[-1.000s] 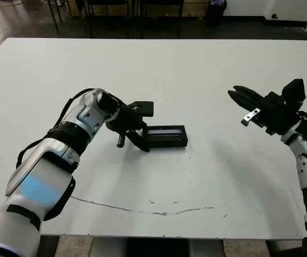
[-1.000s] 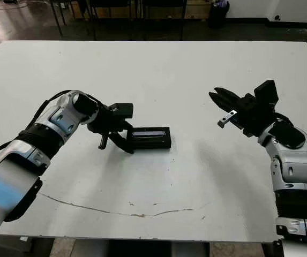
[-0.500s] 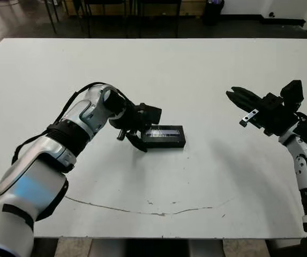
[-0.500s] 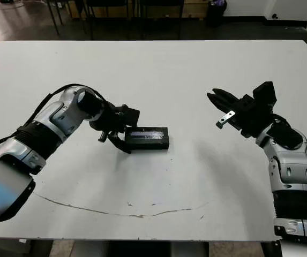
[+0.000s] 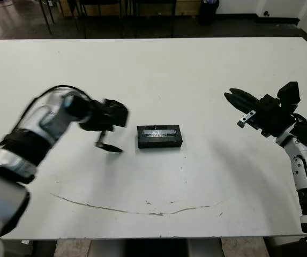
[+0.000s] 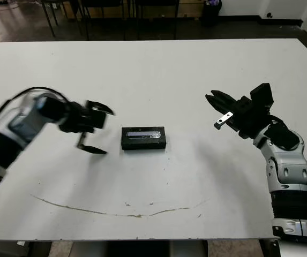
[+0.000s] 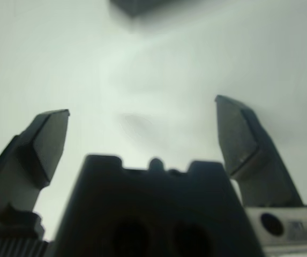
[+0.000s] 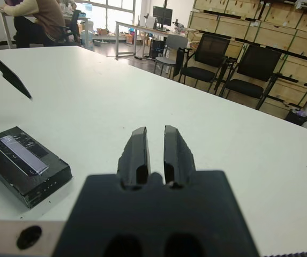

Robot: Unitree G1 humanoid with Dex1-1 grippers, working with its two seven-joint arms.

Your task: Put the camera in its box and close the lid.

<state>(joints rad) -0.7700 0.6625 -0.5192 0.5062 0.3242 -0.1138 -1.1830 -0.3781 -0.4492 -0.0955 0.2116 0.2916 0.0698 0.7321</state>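
The box lies near the table's middle with the lid flat on top, its grey panel facing up. No part of the camera shows. My left gripper hangs open just left of the box, clear of it and motion-blurred; in the left wrist view its fingers spread wide with nothing between them. My right gripper hovers far to the right of the box, shut on nothing. The right wrist view shows the closed box to the left of those shut fingers.
A thin dark crack line runs across the white table near its front edge. Chairs stand beyond the far edge, and a seated person shows in the background of the right wrist view.
My left gripper has drawn back leftward from the box's left end and now stands open, apart from it. The box and the right arm have stayed put.
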